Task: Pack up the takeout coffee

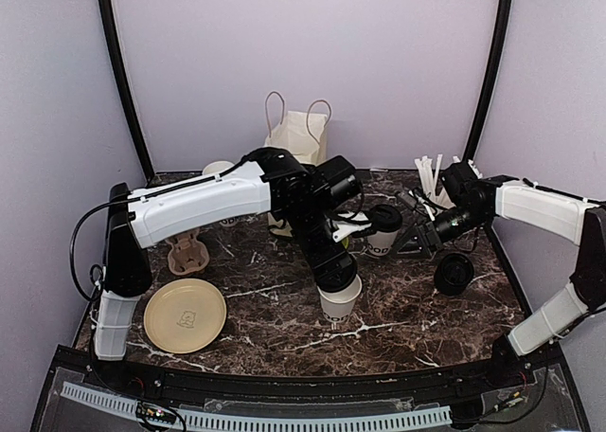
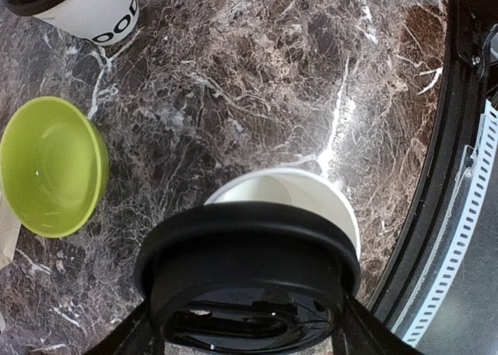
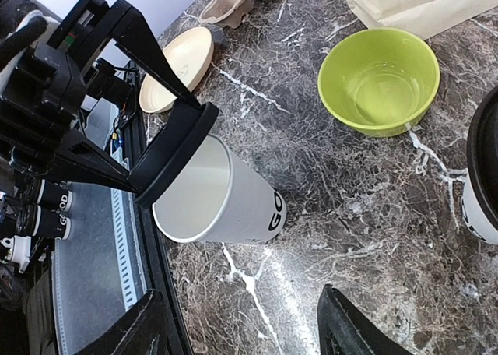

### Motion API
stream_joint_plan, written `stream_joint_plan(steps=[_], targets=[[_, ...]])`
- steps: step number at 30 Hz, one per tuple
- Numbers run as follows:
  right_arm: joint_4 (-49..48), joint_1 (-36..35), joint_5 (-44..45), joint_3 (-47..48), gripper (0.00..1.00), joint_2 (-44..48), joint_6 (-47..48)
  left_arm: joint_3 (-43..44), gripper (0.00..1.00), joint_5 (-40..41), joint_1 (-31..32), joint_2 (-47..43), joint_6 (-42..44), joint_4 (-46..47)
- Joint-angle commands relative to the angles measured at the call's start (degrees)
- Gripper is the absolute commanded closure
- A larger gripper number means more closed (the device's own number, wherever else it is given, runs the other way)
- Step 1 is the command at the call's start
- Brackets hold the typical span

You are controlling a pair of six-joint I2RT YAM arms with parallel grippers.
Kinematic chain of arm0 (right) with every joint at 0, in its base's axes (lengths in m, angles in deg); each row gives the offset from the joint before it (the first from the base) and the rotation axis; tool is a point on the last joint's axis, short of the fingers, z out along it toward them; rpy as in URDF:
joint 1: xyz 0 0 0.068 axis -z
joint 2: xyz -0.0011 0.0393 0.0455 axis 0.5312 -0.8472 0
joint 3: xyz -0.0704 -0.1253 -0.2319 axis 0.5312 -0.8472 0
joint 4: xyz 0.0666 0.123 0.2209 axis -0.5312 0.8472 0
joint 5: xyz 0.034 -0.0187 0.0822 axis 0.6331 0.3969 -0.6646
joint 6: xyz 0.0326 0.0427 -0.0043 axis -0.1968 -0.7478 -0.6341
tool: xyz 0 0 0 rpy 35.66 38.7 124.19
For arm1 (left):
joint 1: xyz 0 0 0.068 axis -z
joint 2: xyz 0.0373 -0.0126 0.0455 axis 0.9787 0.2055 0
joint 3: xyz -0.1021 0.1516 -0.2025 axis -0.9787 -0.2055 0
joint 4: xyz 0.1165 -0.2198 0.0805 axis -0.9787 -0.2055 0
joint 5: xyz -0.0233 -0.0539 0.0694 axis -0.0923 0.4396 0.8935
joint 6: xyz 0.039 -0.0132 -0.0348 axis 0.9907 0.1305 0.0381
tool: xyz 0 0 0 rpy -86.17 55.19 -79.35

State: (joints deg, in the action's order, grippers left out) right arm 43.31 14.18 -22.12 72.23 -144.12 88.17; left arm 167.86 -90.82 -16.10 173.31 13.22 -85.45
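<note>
Rear overhead camera overlooks table (image 1: 275,304); close wrist cameras share green bowl (image 2: 50,164).

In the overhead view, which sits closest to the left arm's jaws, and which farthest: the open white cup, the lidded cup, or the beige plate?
1. Open white cup: directly under the left jaws, which hold a black lid at its rim.
2. Lidded cup: a little behind, to the right.
3. Beige plate: well off to the left, near the front edge.

A round beige plate (image 1: 185,315) lies at the lower left of the dark marbled surface (image 1: 275,333), with a brown moulded-pulp cup carrier (image 1: 187,255) just behind it. A lime-green bowl (image 3: 379,81) sits upright at the upper right of the right wrist view. White straws (image 1: 428,174) stand at the top view's upper right.
</note>
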Motion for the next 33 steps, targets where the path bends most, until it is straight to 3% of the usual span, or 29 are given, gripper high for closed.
stream_joint_plan(steps=[1, 15, 17, 20, 21, 29, 33], targets=[[0.5, -0.4, -0.9, 0.9, 0.34, -0.5, 1.0, 1.3, 0.35, -1.8, 0.5, 0.2, -0.1, -1.9], [1.0, -0.5, -1.1, 1.4, 0.34, -1.6, 1.4, 1.3, 0.28, -3.2, 1.2, 1.9, 0.6, -1.2], [1.2, -0.5, -1.3, 1.5, 0.34, -1.9, 1.5, 1.4, 0.24, -3.0, 1.3, 2.1, 0.6, -1.0], [1.4, -0.6, -1.5, 1.5, 0.34, -2.1, 1.6, 1.9, 0.03, -2.5, 1.4, 2.1, 0.6, -0.7], [1.4, -0.6, -1.6, 1.5, 0.34, -2.1, 1.6, 2.5, 0.02, -2.1, 1.4, 2.0, 0.5, -0.6], [2.0, -0.8, -1.7, 1.0, 0.34, -2.1, 1.0, 4.6, 0.01, 1.4, 1.9, -1.9, 0.0, 0.3], [0.9, -1.0, -1.4, -0.4, 0.35, -1.3, -1.2, 0.8, 0.01, 3.3, 1.9, -6.7, -1.4, 2.0]])
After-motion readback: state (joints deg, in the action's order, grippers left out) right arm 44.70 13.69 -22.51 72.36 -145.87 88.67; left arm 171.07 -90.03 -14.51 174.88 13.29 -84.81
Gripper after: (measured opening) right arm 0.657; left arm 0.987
